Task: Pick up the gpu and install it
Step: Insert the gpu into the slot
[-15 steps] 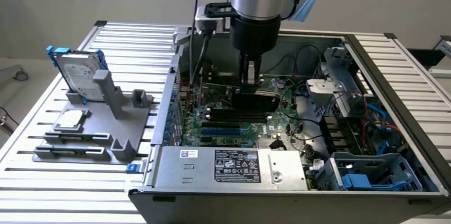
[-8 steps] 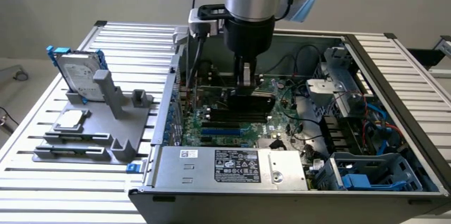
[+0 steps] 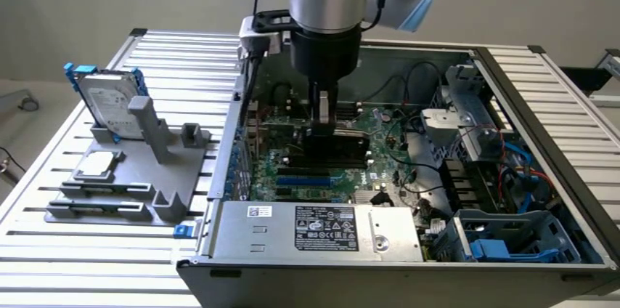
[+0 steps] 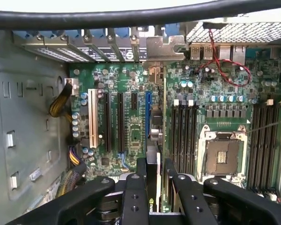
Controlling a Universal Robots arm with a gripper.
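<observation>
Clamped in the gripper [image 4: 155, 173], jaws pressed to both flat faces of the gpu [image 4: 154, 132]. Stands on edge over the motherboard [image 4: 131, 136], just beside its blue slot [image 4: 147, 112]; cannot tell whether touching it. Seems light and stiff yet fragile: circuit board on one face, glossy, probably slippery shroud on the other, so best gripped across the faces near the upper edge, clear of the contacts. Runs lengthwise along the motherboard's slots, bracket end toward the slot covers [image 4: 103, 47] at the motherboard's edge, contact edge down
</observation>
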